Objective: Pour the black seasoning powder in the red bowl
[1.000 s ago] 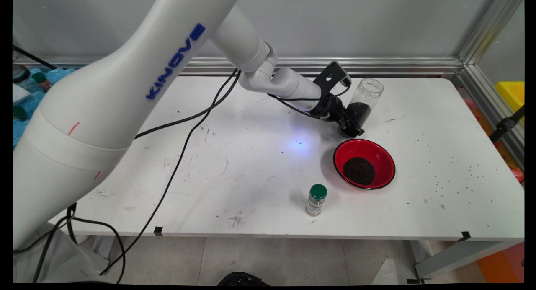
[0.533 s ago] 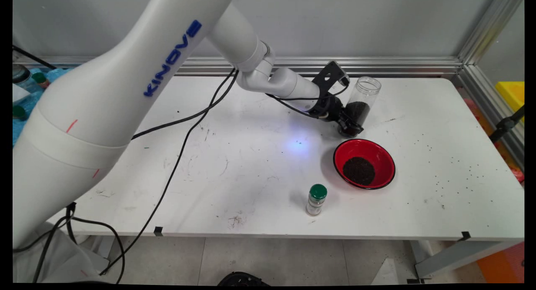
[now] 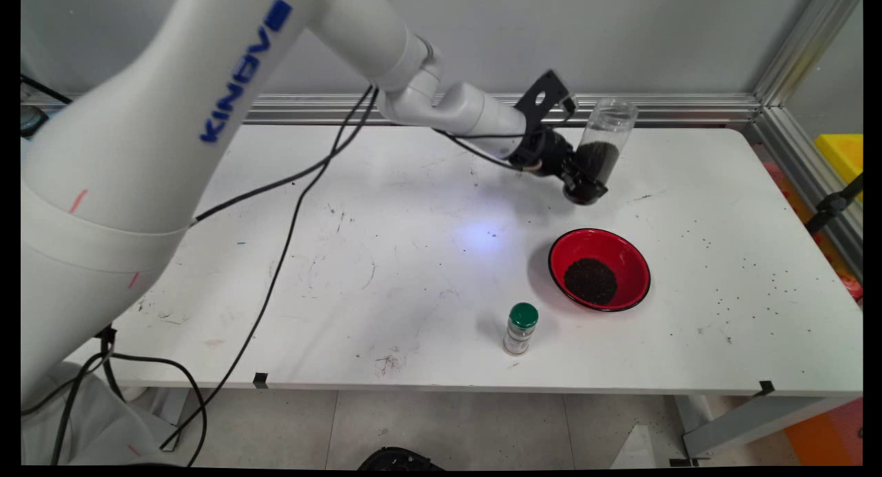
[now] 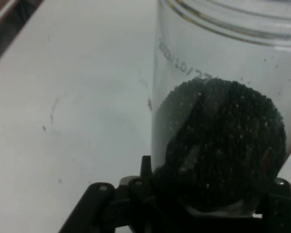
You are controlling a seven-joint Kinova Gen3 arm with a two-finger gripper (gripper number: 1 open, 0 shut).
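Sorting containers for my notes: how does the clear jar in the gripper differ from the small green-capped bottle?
The clear plastic jar is lidless, larger, tilted and held off the table in the gripper, part-filled with dark granules. The small green-capped bottle is capped, upright, standing free on the white table. Both are see-through.

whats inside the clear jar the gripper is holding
The clear plastic jar, clamped in the black gripper, holds dark fine grains filling its lower part; the upper part looks empty. Its base is hidden by the fingers.

Jar [image 3: 605, 140]: clear glossy plastic, dark grainy fill. Bowl [image 3: 623, 248]: glossy red. Worktop [image 3: 413, 270]: matt white, scuffed. Bottle [image 3: 521, 329]: clear, green plastic cap. Hand [image 3: 582, 180]: matt black.
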